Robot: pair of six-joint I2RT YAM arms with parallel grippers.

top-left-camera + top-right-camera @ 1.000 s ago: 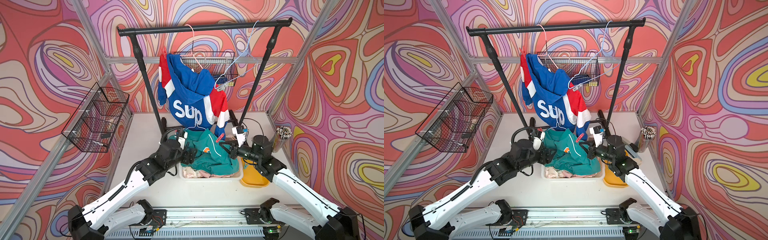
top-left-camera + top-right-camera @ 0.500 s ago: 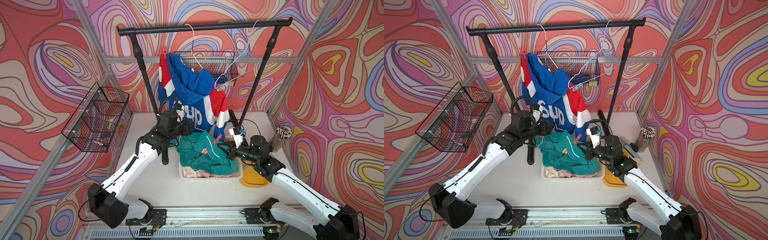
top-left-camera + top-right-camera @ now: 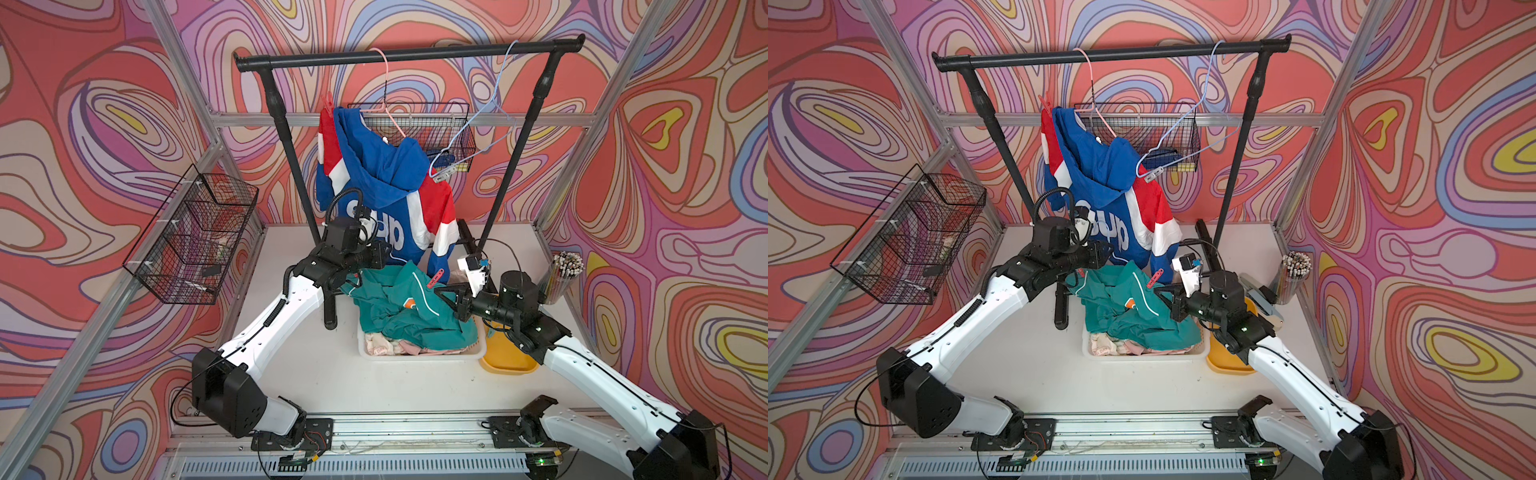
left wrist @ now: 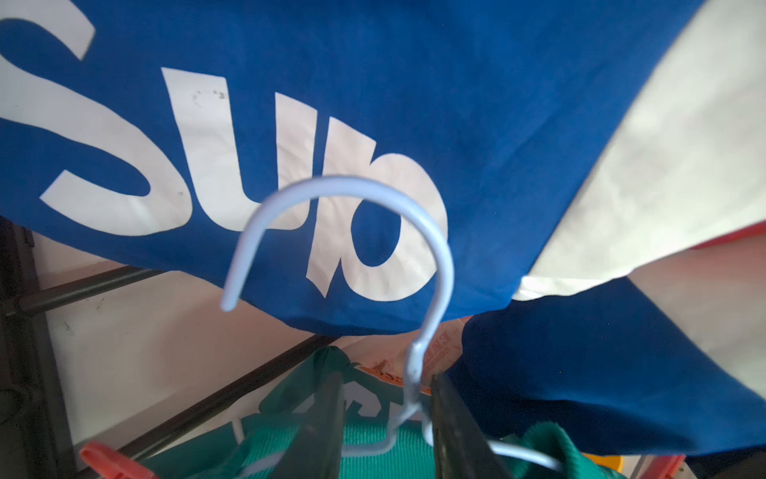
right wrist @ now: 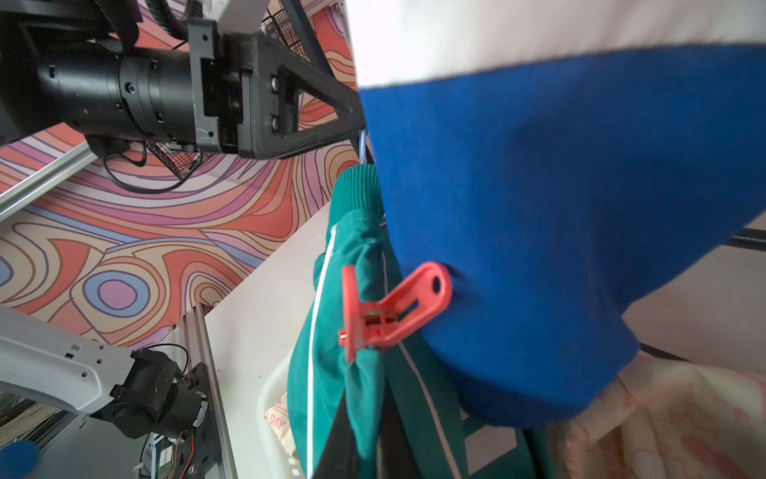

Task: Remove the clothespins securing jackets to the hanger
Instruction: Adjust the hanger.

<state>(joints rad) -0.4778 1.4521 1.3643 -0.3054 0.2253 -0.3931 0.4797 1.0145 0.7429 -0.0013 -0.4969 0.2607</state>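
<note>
We show the red clothespin (image 5: 389,311) clipped on the teal jacket (image 3: 399,307), whose folds spill over the white basket (image 3: 419,356) on the worktop (image 3: 332,386). In both top views its long axis runs on a slant, with the jaws down on the cloth and the eyelet tail pointing up toward a sleeve of the hooded jacket (image 3: 386,187). A coral clothespin (image 3: 327,102) stands nearly upright at that jacket's shoulder, beside the pink hanger (image 3: 387,68). A grey clothespin (image 3: 441,174) sits at the low end of the rail-hung blue hanger (image 3: 491,102). The left end effector (image 4: 385,377) is partly open, its jaws straddling the neck of a pale blue wire hanger (image 4: 344,186); we cannot tell whether the wire is pinched. The right end effector (image 3: 439,294) is closed on a fold of the teal jacket. The pink jacket (image 3: 386,348) is mostly buried. Another red peg (image 4: 107,460) is cut off at the frame edge.
</note>
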